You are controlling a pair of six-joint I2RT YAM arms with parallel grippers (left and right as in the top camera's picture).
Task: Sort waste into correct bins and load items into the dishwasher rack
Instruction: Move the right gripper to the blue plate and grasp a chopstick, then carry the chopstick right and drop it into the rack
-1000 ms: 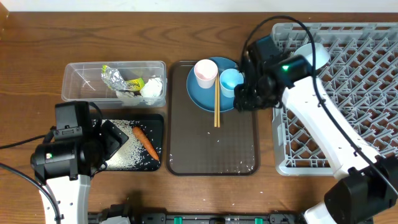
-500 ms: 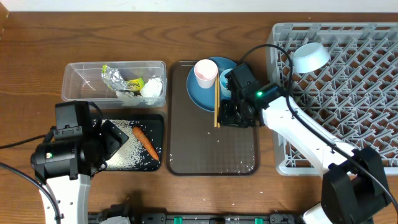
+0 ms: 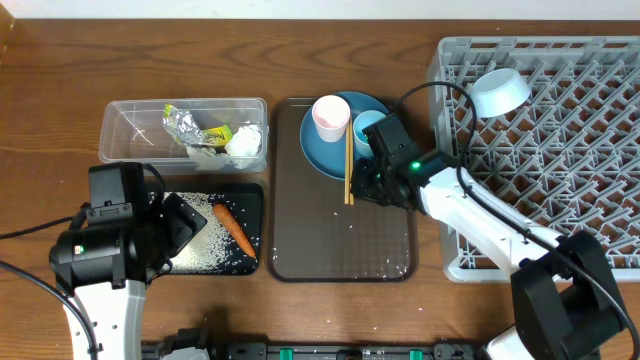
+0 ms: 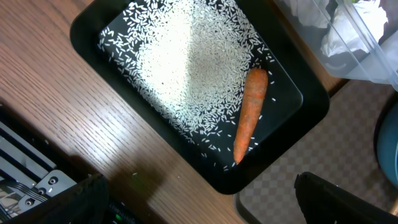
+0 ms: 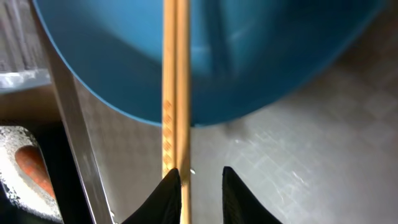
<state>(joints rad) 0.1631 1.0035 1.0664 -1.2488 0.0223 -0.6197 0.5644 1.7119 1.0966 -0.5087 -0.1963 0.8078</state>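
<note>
Chopsticks [image 3: 348, 165] lie across the dark-blue plate [image 3: 325, 150] at centre overhead, the right gripper [image 3: 368, 185] beside them; left wrist shows the left gripper [image 4: 205, 208] spread wide near the carrot [image 4: 250, 115]; right wrist shows narrowly parted fingers sitting off-centre, so closing may pinch only one stick.

In the right wrist view the dark-blue plate [image 5: 205, 56] is blurred and cut by the top edge; the chopsticks [image 5: 175, 93] run off that edge too. Overhead, the right arm [image 3: 480, 215] hides the plate's right rim, and the dishwasher rack [image 3: 560, 150] is cut off at the right edge.
</note>
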